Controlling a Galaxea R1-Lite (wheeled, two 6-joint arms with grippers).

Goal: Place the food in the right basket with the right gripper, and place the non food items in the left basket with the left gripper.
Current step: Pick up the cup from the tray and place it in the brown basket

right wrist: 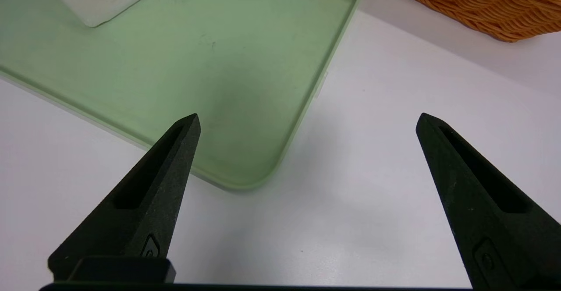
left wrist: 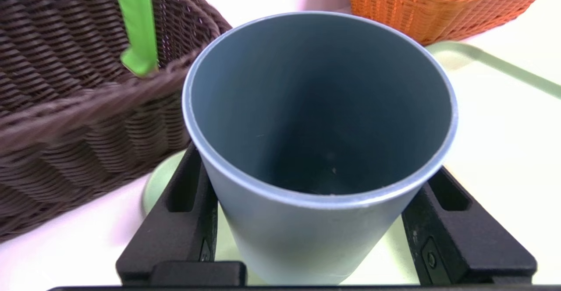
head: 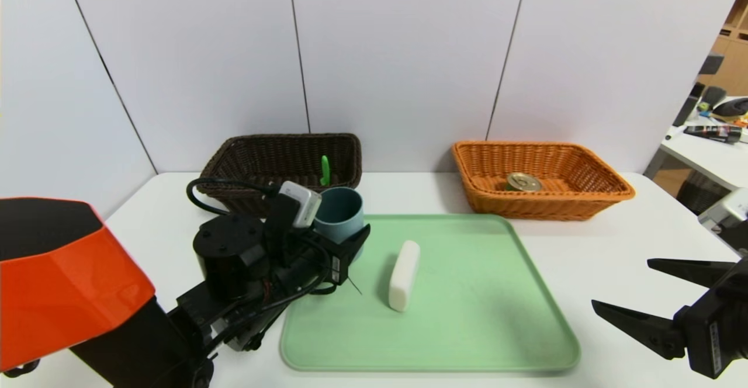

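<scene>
Over the tray's [head: 467,341] left corner, left gripper [left wrist: 322,238] clamps the cup [left wrist: 320,120].

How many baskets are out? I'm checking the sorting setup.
2: a brown basket at the table's back left, behind the held cup, and an orange basket at the back right, beyond the tray.

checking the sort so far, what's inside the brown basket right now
A green item stands inside the brown basket, leaning on its near wall. The left gripper, shut on the blue cup, covers the basket's near part, so its floor there cannot be seen.
</scene>
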